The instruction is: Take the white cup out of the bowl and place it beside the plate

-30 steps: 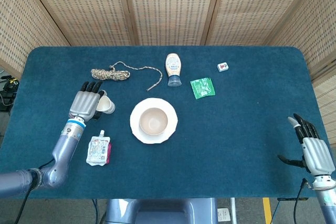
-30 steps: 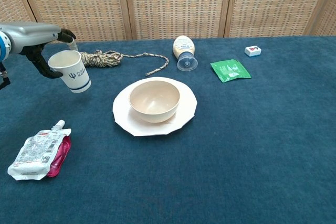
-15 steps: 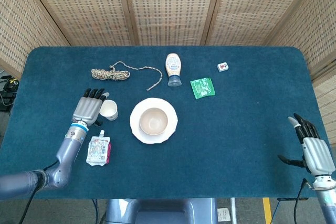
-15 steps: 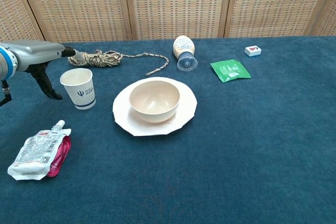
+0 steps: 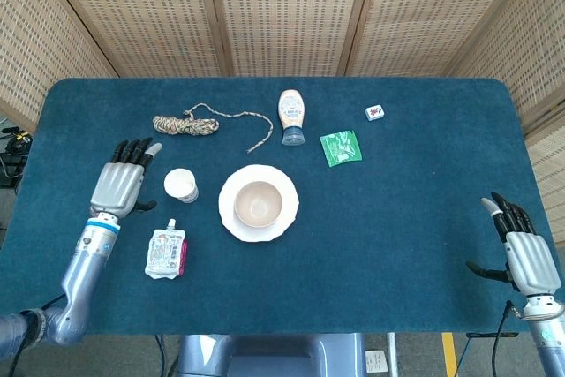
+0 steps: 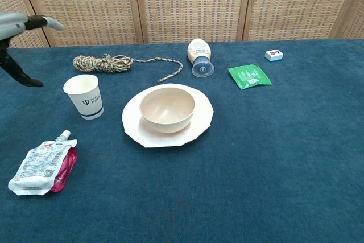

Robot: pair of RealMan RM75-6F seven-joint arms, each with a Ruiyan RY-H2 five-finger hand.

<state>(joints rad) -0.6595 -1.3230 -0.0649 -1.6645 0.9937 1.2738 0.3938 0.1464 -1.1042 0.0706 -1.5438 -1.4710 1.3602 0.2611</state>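
Note:
The white cup (image 5: 181, 184) (image 6: 84, 95) stands upright on the blue table, a short way left of the white plate (image 5: 231, 218) (image 6: 133, 131). A beige bowl (image 5: 258, 204) (image 6: 167, 108) sits on the plate with nothing in it. My left hand (image 5: 121, 187) (image 6: 20, 32) is open, fingers spread, to the left of the cup and apart from it. My right hand (image 5: 523, 250) is open near the table's right front corner, seen only in the head view.
A squeeze pouch (image 5: 165, 251) (image 6: 42, 163) lies in front of the cup. A coiled rope (image 5: 187, 124) (image 6: 105, 61), a sauce bottle (image 5: 291, 115) (image 6: 199, 54), a green packet (image 5: 341, 147) (image 6: 249, 75) and a small tile (image 5: 375, 112) (image 6: 274, 55) lie behind the plate.
My left hand set the cup upright on the table left of the plate, let it go, and drew away to the left. The right hand stayed put.

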